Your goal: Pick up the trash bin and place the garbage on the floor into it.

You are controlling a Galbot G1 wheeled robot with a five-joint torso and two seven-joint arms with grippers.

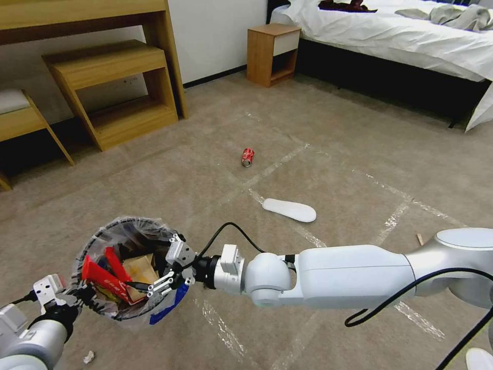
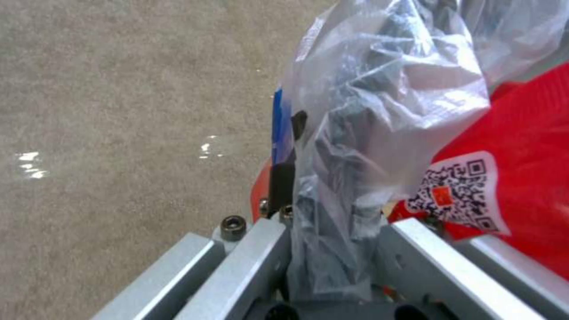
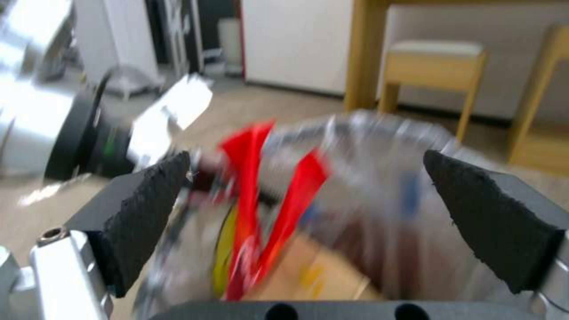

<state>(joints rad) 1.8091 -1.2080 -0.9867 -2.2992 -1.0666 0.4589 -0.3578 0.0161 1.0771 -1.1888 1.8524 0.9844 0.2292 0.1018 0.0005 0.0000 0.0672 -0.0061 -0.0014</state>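
Observation:
The trash bin (image 1: 154, 308), lined with a clear bag, hangs at the lower left above the floor (image 1: 334, 154). My left gripper (image 1: 76, 297) is shut on its near rim; the left wrist view shows the fingers (image 2: 261, 262) pinching the bag and rim (image 2: 332, 200). My right gripper (image 1: 165, 271) is open over the bin's mouth, its black pads (image 3: 148, 209) wide apart with nothing between them. Red wrappers (image 1: 102, 272) and brown cardboard (image 1: 139, 268) lie inside. On the carpet lie a crushed red can (image 1: 247, 156), a white insole (image 1: 289, 209), a wooden stick (image 1: 419, 239) and crumpled paper (image 1: 89, 356).
A wooden desk with a low shelf (image 1: 113, 87) and a stool (image 1: 20, 118) stand at the back left. A nightstand (image 1: 272, 51) and a bed (image 1: 400, 36) are at the back right. Another white piece (image 1: 480, 358) lies at the bottom right corner.

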